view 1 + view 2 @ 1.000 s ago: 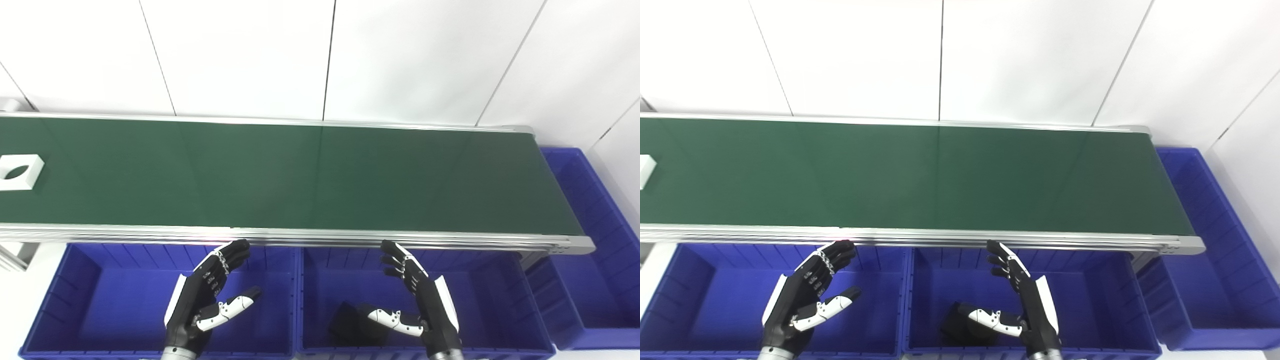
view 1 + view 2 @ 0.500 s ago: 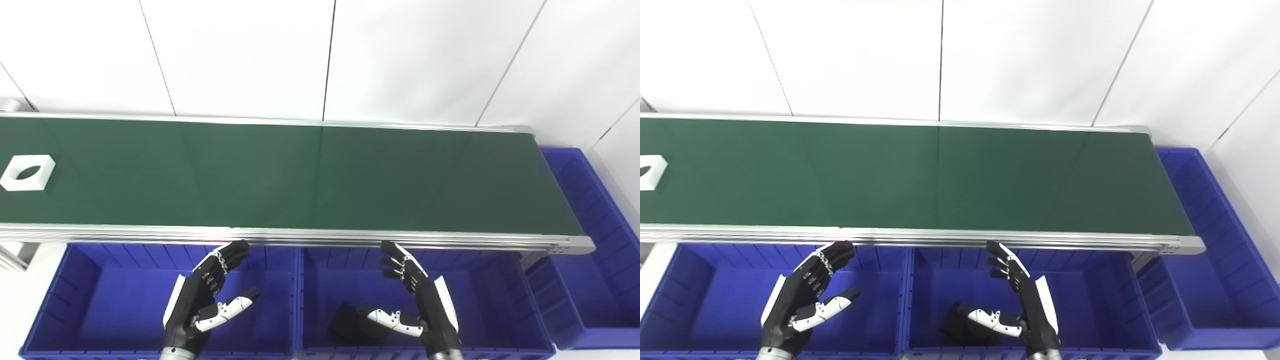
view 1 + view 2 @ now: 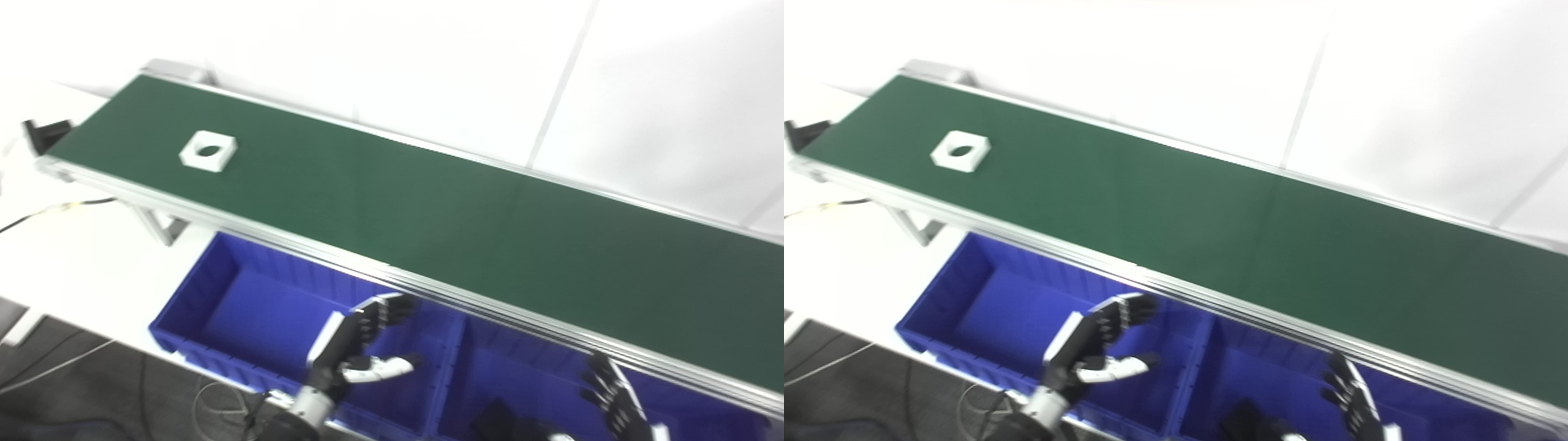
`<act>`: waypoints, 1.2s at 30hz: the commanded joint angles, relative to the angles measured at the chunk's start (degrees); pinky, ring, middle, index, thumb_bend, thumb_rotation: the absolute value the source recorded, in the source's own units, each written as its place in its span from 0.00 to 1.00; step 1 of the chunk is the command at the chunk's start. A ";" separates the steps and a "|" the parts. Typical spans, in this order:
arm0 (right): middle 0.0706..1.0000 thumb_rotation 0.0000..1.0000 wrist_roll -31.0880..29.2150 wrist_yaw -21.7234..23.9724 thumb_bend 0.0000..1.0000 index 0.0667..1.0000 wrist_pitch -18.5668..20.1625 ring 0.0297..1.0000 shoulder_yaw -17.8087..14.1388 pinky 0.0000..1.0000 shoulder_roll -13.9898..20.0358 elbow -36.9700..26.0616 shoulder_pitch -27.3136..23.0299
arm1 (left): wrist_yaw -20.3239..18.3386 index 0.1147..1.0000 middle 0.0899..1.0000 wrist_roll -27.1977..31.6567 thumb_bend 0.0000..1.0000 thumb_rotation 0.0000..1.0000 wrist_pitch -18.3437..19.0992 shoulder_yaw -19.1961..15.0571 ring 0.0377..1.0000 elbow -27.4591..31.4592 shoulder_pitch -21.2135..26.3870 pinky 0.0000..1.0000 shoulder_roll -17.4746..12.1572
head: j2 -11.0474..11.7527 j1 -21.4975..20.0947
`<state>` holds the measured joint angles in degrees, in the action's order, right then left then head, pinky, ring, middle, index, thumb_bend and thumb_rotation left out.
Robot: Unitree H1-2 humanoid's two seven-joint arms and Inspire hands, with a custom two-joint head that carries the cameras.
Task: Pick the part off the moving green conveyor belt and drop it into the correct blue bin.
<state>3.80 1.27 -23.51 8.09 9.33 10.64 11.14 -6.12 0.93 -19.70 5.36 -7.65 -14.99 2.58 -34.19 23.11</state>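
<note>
White square part (image 3: 208, 150) with round hole rides far left on green belt (image 3: 429, 208). Left robot hand (image 3: 361, 346) and right robot hand (image 3: 1350, 398) open, empty, over blue bins (image 3: 245, 306). Step: awaiting part; next, timed grasp.

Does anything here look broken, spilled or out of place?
Nothing stands out. The white square part lies flat on the green belt. Both hands, left and right, hang open over the blue bins; a dark item sits in one.

Camera swung left; part (image 3: 208, 151) farther along.
</note>
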 commanded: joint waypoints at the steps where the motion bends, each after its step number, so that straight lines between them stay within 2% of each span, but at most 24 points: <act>1: 0.88 0.01 -1.64 0.98 0.57 0.88 -3.40 0.84 -0.41 0.77 0.19 -0.35 -1.21 | 0.94 0.73 0.79 -1.50 0.62 0.00 -1.89 0.48 0.80 0.45 0.84 0.83 0.56 | 0.21 0.36; 7: 0.88 0.00 -2.02 1.51 0.58 0.88 -3.38 0.85 -1.03 0.79 0.47 0.75 -1.70 | 0.91 0.75 0.79 -1.33 0.63 0.00 -2.09 0.86 0.79 -1.14 1.64 0.83 0.97 | 1.75 -0.31; 17: 0.84 0.00 -1.43 1.24 0.62 0.86 -3.39 0.81 -0.82 0.74 0.20 1.83 -1.59 | 0.70 0.75 0.78 -1.12 0.63 0.00 -3.41 1.07 0.78 -2.69 1.72 0.81 0.82 | 4.17 -1.10; 20: 0.84 0.00 -1.40 1.22 0.62 0.86 -3.39 0.80 -0.87 0.73 0.27 1.99 -1.33 | 0.62 0.75 0.79 -1.15 0.63 0.00 -4.14 1.19 0.78 -3.54 1.77 0.82 0.79 | 5.74 -0.67; 25: 0.86 0.00 -2.15 2.09 0.62 0.87 -3.41 0.82 -1.10 0.75 0.48 2.83 -1.44 | 0.21 0.75 0.78 -0.75 0.63 0.00 -5.01 1.38 0.78 -4.55 2.00 0.82 0.59 | 6.50 -0.47; 36: 0.84 0.00 -1.11 1.49 0.64 0.85 -3.41 0.80 -1.50 0.70 -0.23 3.85 -1.24 | 0.41 0.73 0.77 -0.36 0.65 0.00 -5.58 0.75 0.77 -5.27 2.77 0.81 -0.26 | 8.53 -1.58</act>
<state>2.23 3.29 -23.64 6.77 9.23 15.59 10.24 -5.51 0.24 -22.52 6.06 -13.44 -13.23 2.53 -25.66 21.45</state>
